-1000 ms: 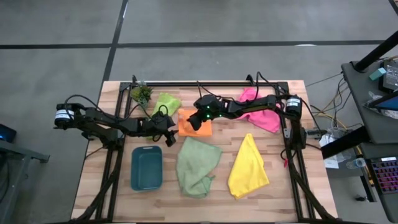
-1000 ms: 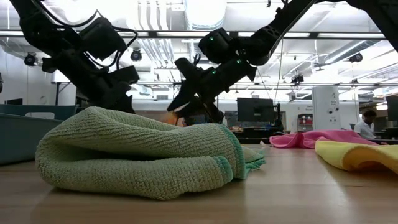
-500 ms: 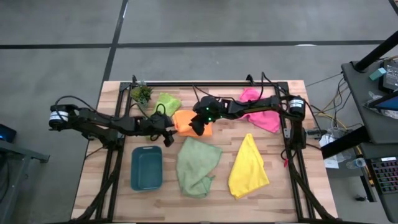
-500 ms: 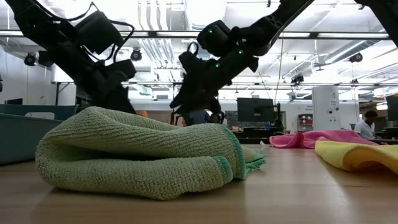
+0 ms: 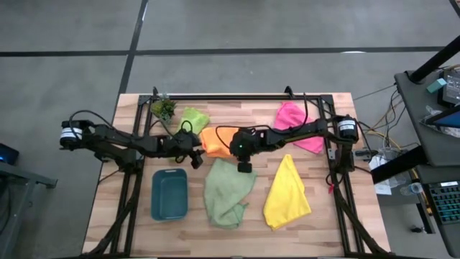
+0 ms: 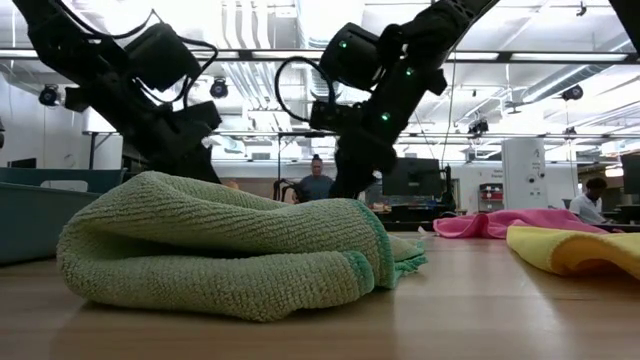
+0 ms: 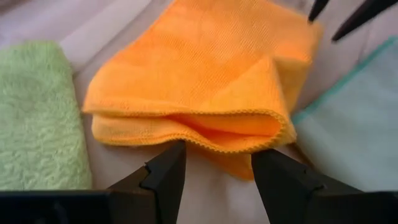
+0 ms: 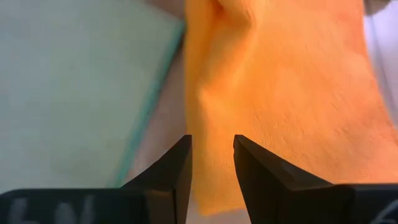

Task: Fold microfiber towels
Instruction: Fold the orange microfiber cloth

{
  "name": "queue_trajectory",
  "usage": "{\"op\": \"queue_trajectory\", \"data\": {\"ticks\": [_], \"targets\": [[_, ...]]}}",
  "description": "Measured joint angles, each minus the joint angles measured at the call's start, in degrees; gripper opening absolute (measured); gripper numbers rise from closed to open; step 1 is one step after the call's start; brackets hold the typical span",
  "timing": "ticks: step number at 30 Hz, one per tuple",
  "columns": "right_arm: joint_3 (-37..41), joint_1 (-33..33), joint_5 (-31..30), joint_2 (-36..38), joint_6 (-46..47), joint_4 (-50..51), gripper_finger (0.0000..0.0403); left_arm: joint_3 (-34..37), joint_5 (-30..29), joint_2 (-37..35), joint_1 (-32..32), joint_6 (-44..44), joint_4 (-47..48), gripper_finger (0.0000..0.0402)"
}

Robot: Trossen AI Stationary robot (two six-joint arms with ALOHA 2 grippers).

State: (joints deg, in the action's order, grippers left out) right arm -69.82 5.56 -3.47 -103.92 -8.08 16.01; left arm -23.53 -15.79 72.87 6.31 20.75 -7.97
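The folded orange microfiber cloth [image 7: 205, 93] at frame centre looks soft, matt, finely napped; the pale sage green terry towel [image 6: 220, 250] lower left appears coarser, ribbed; light wooden tabletop [image 5: 323, 216] smooth.

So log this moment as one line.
step: folding orange towel | left gripper: jaws open at its folded edge | right gripper: jaws open above its opposite edge | sage towel: unfolded
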Motion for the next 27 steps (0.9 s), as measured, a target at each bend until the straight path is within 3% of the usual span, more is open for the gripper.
{"op": "queue_trajectory", "data": {"ticks": [14, 21, 24, 27], "targets": [[4.85, -0.41, -1.15, -0.79, -0.44, -7.97, 0.0109, 0.02, -8.09, 8.34, 0.02, -0.11, -11.33, 0.0166], [6.45, -0.30, -2.74, -0.79, -0.45, -9.49, 0.0107, -0.30, -8.66, 12.51, 0.02, -0.60, -14.71, 0.0166], [6.55, -0.30, -4.26, -0.79, -0.46, -9.50, 0.0090, -0.86, -8.65, 13.91, 0.02, -0.56, -14.74, 0.0166], [6.57, -0.30, -4.28, -0.79, -0.58, -9.48, 0.0044, -1.31, -8.58, 14.63, 0.04, -0.55, -14.74, 0.0166]]}}
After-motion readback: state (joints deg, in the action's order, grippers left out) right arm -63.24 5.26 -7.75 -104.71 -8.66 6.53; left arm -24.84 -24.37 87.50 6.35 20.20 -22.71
